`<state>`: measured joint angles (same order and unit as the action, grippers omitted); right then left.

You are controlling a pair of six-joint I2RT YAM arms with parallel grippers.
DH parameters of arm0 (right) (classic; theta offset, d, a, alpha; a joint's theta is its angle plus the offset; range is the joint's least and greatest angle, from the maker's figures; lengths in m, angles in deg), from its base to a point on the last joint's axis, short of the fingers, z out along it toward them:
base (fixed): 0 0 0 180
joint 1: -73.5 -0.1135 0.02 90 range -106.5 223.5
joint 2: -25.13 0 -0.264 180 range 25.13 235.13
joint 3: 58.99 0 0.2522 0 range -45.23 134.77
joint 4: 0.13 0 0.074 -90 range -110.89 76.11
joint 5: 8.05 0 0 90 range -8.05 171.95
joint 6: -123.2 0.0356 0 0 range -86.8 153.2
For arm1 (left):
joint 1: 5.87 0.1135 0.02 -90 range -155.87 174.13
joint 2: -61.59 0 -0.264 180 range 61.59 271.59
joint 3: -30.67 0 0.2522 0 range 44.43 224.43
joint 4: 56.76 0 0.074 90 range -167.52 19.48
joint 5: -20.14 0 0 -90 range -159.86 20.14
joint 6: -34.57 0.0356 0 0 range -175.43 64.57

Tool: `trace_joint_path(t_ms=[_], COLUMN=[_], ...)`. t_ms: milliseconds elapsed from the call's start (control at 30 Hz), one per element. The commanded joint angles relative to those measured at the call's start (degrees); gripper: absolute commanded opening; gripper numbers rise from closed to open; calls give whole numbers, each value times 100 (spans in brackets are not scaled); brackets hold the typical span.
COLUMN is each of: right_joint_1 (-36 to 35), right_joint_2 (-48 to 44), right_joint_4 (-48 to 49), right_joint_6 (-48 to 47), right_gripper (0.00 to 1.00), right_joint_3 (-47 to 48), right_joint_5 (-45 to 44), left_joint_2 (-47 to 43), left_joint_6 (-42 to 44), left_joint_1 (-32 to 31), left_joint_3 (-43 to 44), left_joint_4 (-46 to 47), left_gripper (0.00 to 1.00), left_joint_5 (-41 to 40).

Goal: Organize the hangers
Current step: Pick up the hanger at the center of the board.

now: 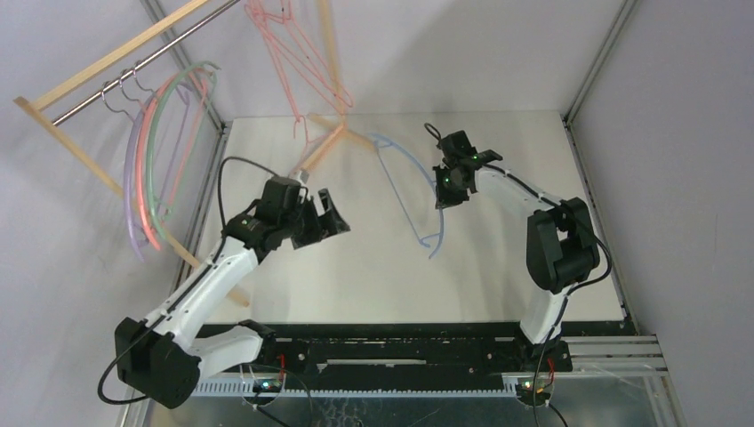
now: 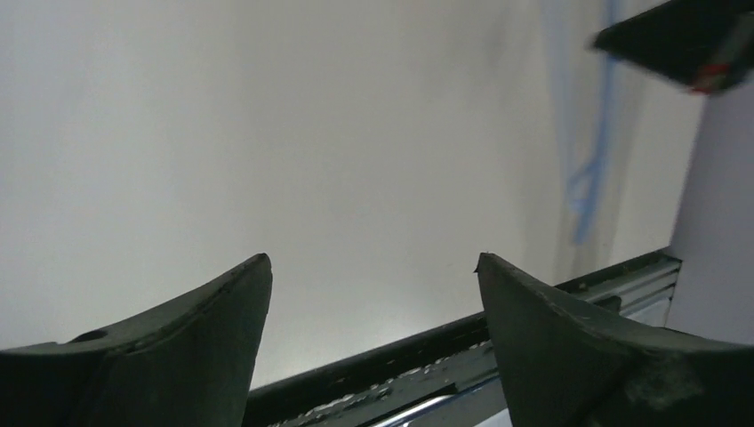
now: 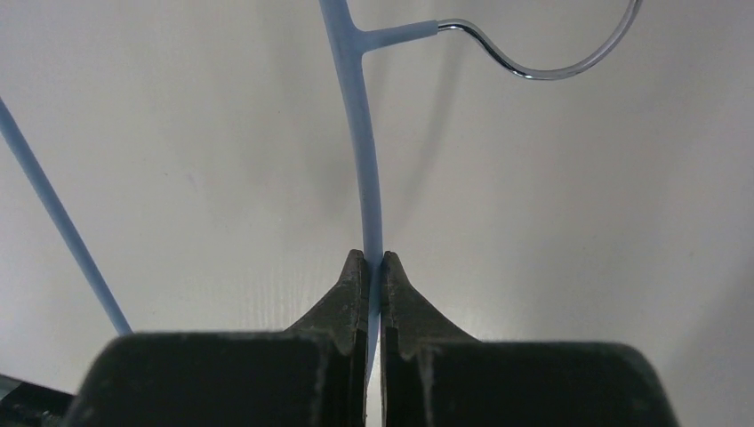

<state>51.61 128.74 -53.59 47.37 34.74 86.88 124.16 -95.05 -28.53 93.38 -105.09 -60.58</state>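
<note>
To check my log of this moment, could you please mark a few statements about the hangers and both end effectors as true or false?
The right end effector is shut on the blue hanger. True.
The left end effector holds a hanger. False: it is open and empty.
The green hanger hangs on the metal rod. True.
The blue hanger hangs on the rod. False: the right end effector holds it away from the rod.

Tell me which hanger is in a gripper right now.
The blue hanger: the right gripper is shut on its arm. The other hangers all hang from the rack, untouched.
</note>
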Motion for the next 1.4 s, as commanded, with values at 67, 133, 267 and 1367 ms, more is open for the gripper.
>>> trace_joint_path(t_ms=[67,133,267,1367], right_joint_1=[-517,-636,-769,-232], right_joint_2=[-148,-53,250,-302], right_joint_4=[-187,-281,-653,-837], right_joint_6=[332,435,575,1257], right_gripper=[0,0,0,0], right_joint_3=[563,745,1430,2287], right_joint_5=[-1248,-1417,-1640,1293], left_joint_2=[369,709,1461,2212], left_joint_6=[667,796,1053,1205], left_joint_1=[-1084,-1427,-2033,-2566], left_joint_3=[1919,2402,3202,3173], left_joint_4=[44,-19,-232,337], left_gripper=[99,100,99,100], left_joint_5=[-838,-1068,-1386,-1769])
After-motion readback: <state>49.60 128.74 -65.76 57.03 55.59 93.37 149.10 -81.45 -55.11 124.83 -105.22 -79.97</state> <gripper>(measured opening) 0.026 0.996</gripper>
